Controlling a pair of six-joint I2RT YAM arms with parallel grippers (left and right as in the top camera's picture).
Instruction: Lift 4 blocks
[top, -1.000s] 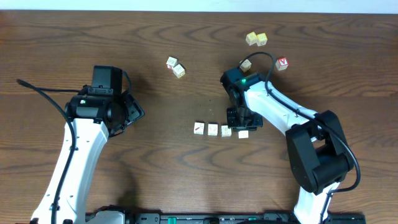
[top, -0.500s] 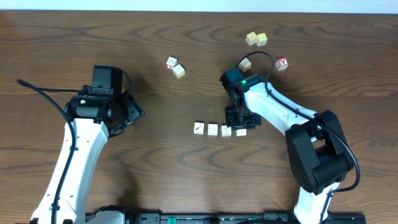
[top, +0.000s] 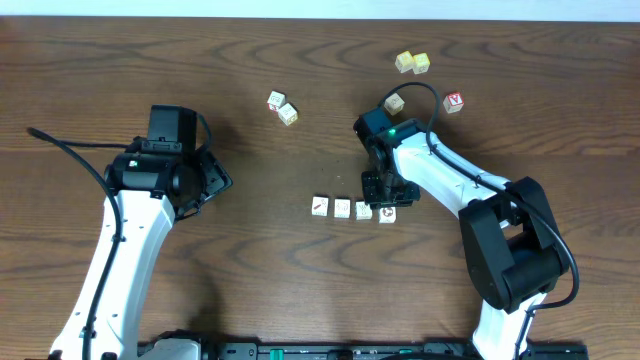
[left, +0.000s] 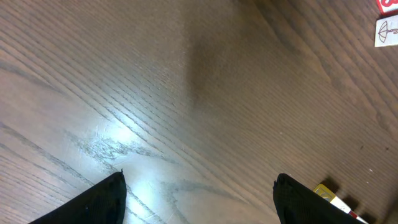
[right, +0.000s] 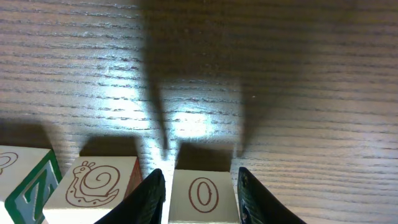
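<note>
Four whitish blocks (top: 342, 208) lie in a short row on the wooden table (top: 250, 270), just right of centre in the overhead view, with narrow gaps between them.

- Left end of the row: red-slash block (top: 320, 206).
- Right end: ring block (top: 387, 213), sitting a touch lower in the frame than its neighbours.
- Right wrist view: snail block (right: 93, 185) sits just beside the ring block, and a teal-letter block (right: 23, 182) is at the frame edge.

Your right gripper (right: 202, 205) stands over the right end of the row, with one finger at each side face of the ring block. One finger looks to be in contact. A sliver of shadow shows at the other, so the block is not clamped, only bracketed. It is resting on the table.

Your left gripper (left: 198, 199) is well apart from the row, on the left side of the table. Its fingertips are spread wide over bare wood with nothing between them.

Elsewhere, two yellowish cubes (top: 404, 62) sit near the far edge. A red-bordered cube (top: 454, 101) lies to their right and nearer to you.
</note>
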